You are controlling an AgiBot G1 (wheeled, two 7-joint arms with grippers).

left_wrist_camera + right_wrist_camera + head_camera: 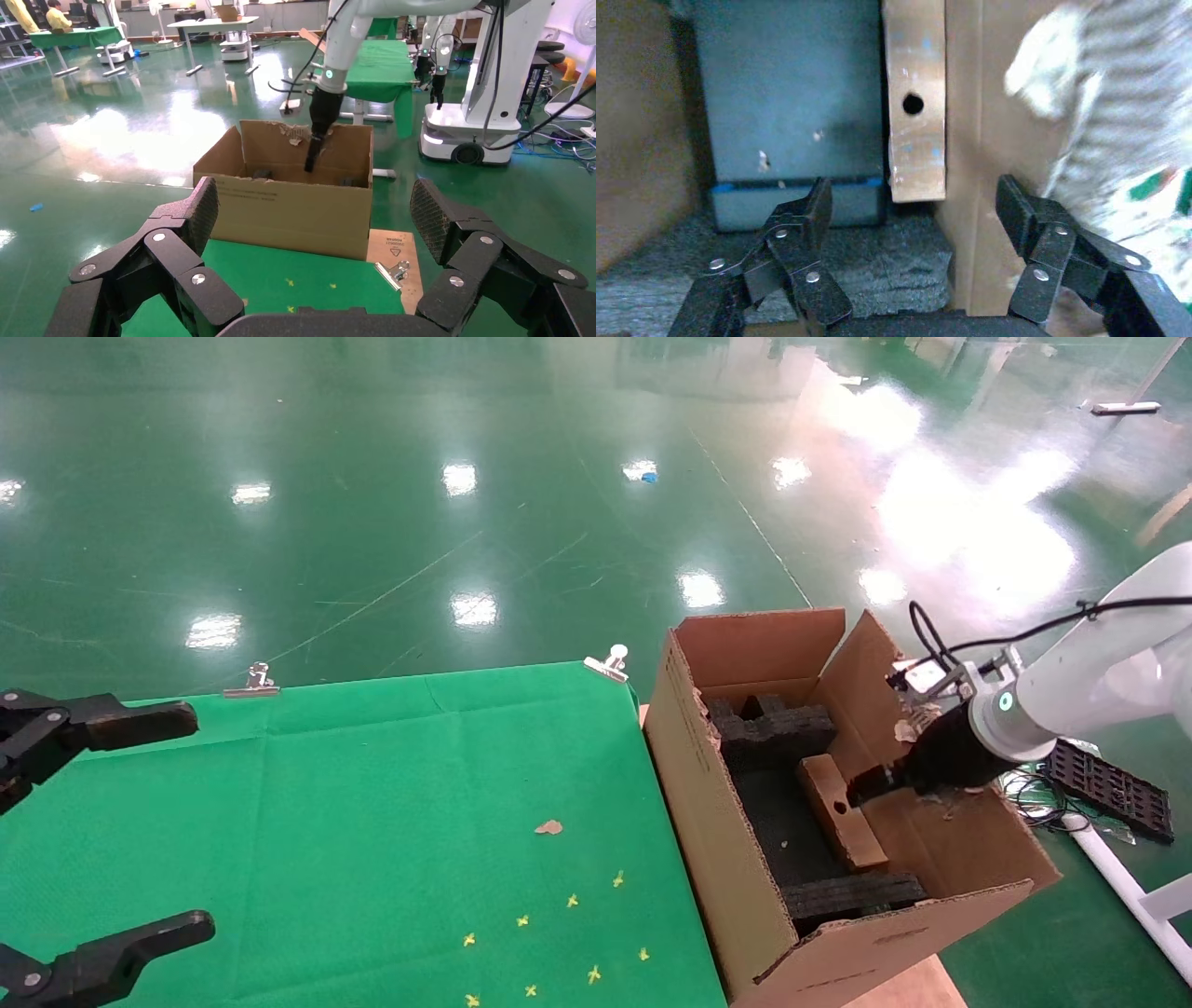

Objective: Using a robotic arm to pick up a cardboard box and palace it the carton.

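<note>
Item: cardboard box (pixel 841 810). Flat brown slab with a small round hole and shiny tape patches. Location: inside the carton (pixel 736 859), standing on edge against the inner face of the wall on the robot's right, between the black foam block (pixel 771 727) at the far end and the black foam strip (pixel 852 894) at the near end. Whether it is fully seated on the dark lining or only leaning cannot be settled from these views.

Item: carton. Large corrugated box, flaps up, one flap torn ragged near the arm. Stands on the right end of the bench (pixel 354 822), just beside the green cloth.

Item: right gripper (pixel 871 786) on the robotic arm (pixel 1052 696), white with a glowing ring light. Reaches down over the torn flap into the carton. Jaws wide apart and holding nothing; in the wrist view the cardboard box (pixel 916 105) lies beyond the fingertips (pixel 819 200), clear of them.

Item: left gripper (pixel 121 822). Parked over the near left part of the bench, jaws wide, empty.

Step in hand, by judgement: placing appears done; the slab is released inside the carton.

Next move calls for: lifting the right gripper straight up and out, keeping the open jaws off the slab's upper edge and the ragged flap, so that the slab is not tipped out of its slot
</note>
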